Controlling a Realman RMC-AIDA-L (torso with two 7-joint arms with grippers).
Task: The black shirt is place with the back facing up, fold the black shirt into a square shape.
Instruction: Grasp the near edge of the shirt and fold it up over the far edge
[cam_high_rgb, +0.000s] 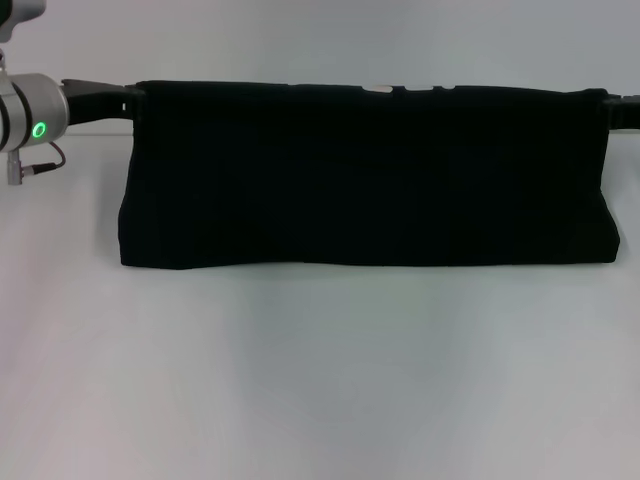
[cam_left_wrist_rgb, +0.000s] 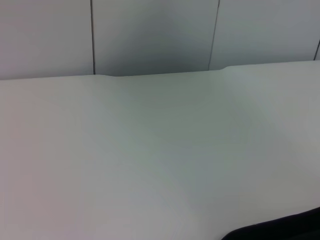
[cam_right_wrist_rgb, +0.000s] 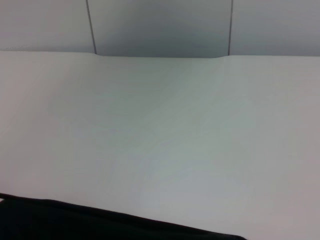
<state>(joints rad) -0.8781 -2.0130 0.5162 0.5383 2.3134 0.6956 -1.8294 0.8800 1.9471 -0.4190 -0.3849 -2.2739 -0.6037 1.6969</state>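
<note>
The black shirt (cam_high_rgb: 365, 175) hangs as a wide folded band, stretched taut between my two grippers. Its top edge is lifted off the white table (cam_high_rgb: 320, 380), and its lower fold rests on the table. My left gripper (cam_high_rgb: 135, 97) is shut on the shirt's upper left corner. My right gripper (cam_high_rgb: 608, 105) is shut on the upper right corner. A strip of the black fabric shows at the edge of the left wrist view (cam_left_wrist_rgb: 280, 231) and of the right wrist view (cam_right_wrist_rgb: 75, 222). A small pale tag (cam_high_rgb: 379, 88) shows on the top edge.
The white table stretches in front of the shirt and beyond it. Grey wall panels (cam_left_wrist_rgb: 150, 35) stand past the table's far edge, with a shallow notch in that edge (cam_right_wrist_rgb: 160, 56).
</note>
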